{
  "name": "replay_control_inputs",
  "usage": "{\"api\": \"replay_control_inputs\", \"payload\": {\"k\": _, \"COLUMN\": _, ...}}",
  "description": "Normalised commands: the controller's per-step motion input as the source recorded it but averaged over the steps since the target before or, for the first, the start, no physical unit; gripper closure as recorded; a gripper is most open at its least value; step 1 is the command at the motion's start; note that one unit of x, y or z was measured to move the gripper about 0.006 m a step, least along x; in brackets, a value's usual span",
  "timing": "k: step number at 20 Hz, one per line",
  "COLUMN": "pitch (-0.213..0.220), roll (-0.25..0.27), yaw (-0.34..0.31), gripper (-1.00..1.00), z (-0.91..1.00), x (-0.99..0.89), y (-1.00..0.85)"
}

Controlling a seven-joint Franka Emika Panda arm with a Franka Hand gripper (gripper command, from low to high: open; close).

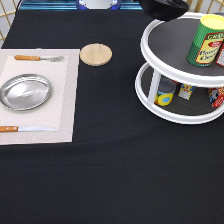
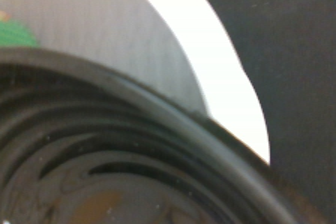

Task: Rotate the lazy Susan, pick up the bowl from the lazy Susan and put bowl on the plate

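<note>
Desk [image 1: 110, 165] under a black cloth, filling nearly the whole exterior view. Pale placemat [image 1: 65, 90] flat at the view's left, soft sheen off it, light even w/ no hard shadows. Along the view's top, a blue strip [image 1: 50, 6] behind the desk edge; tan lattice [image 1: 6, 22] at top-left corner.

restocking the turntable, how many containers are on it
5 visible: a green can and a red-labelled one on the top shelf; three on the bottom shelf. The picture's right edge may hide more.
</note>
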Motion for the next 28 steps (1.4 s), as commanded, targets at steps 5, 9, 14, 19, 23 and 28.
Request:
{"api": "replay_control_inputs", "payload": {"k": 5, "pitch": 0.116, "roll": -0.010, "yaw": -0.184, "gripper": 1.00, "z": 0.00, "x": 0.61, "y": -0.35}}
{"api": "replay_control_inputs", "payload": {"k": 9, "pitch": 0.096, "roll": 0.000, "yaw": -0.123, "gripper": 1.00, "z": 0.04, "x": 0.61, "y": -0.53}}
{"api": "replay_control_inputs", "payload": {"k": 14, "pitch": 0.081, "roll": 0.000, "yaw": -0.058, "gripper": 1.00, "z": 0.16, "x": 0.50, "y": -0.76}}
{"api": "replay_control_inputs", "payload": {"k": 19, "pitch": 0.046, "roll": 0.000, "yaw": -0.004, "gripper": 1.00, "z": 0.09, "x": 0.41, "y": -0.97}}
{"api": "replay_control_inputs", "payload": {"k": 23, "pitch": 0.025, "roll": 0.004, "yaw": 0.000, "gripper": 1.00, "z": 0.00, "x": 0.38, "y": -1.00}}
{"api": "replay_control_inputs", "payload": {"k": 28, "pitch": 0.016, "roll": 0.001, "yaw": -0.016, "gripper": 1.00, "z": -0.25, "x": 0.16, "y": -0.98}}
